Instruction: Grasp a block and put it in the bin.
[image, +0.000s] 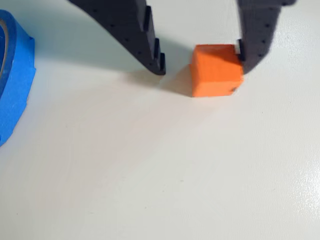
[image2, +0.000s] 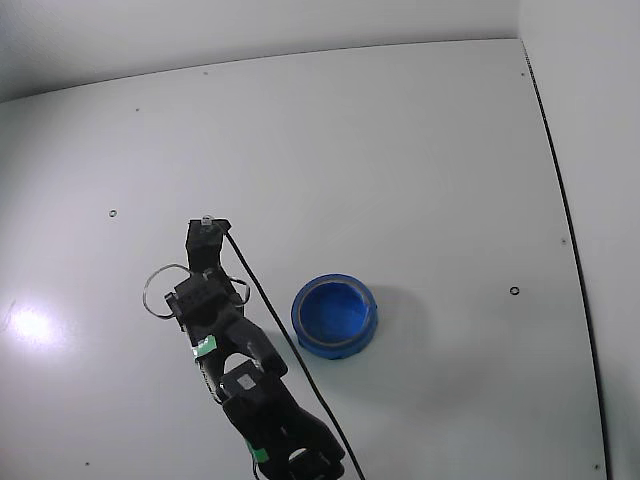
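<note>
You've got white table (image2: 400, 150): orange block (image: 216, 70) resting flat on it, blue bowl (image2: 335, 316) nearby.

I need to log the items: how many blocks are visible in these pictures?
1. The orange block sits on the table between the open gripper fingers, touching the right one in the wrist view. In the fixed view the arm hides it.
</note>
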